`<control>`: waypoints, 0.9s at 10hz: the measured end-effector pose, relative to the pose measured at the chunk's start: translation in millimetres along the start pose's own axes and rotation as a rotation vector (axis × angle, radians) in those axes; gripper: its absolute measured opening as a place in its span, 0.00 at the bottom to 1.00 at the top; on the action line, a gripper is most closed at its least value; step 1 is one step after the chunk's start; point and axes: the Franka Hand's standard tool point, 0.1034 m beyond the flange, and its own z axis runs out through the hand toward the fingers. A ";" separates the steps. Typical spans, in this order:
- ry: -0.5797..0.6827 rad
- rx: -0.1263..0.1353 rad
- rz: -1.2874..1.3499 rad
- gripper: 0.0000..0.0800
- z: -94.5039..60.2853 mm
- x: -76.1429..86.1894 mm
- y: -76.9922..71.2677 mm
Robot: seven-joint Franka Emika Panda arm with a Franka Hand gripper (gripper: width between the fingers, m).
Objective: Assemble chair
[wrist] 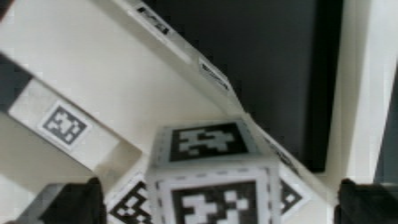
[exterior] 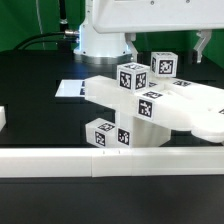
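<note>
The chair parts (exterior: 175, 108) lie joined in a heap at the middle of the black table: glossy white flat panels and square tagged blocks. One tagged block (exterior: 163, 62) stands highest. My gripper (exterior: 167, 45) hangs just above it, open, with a dark finger (exterior: 130, 43) on one side and the other finger to the exterior view's right. In the wrist view the same tagged block (wrist: 214, 150) sits between my fingertips (wrist: 71, 203), and the gripper (wrist: 217, 205) straddles it with narrow gaps on both sides. A long white panel (wrist: 107, 90) runs slantwise behind it.
A long low white border wall (exterior: 60, 160) runs along the near edge. The marker board (exterior: 70, 88) lies flat toward the exterior view's left, behind the parts. A small white block (exterior: 3, 118) sits at the far left edge. The robot's base (exterior: 98, 40) stands at the back.
</note>
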 end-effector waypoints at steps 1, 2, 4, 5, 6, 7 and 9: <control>0.003 -0.002 -0.028 0.66 1.5 -1.2 4.4; 0.003 -0.002 -0.019 0.66 1.6 -1.3 4.5; 0.002 -0.003 -0.015 0.35 1.8 -1.4 4.6; 0.002 -0.003 -0.003 0.35 1.9 -1.4 4.5; 0.003 -0.002 0.008 0.35 1.9 -1.2 4.4; 0.015 -0.001 0.099 0.35 2.1 0.0 3.6; 0.042 0.012 0.317 0.35 1.9 2.3 4.0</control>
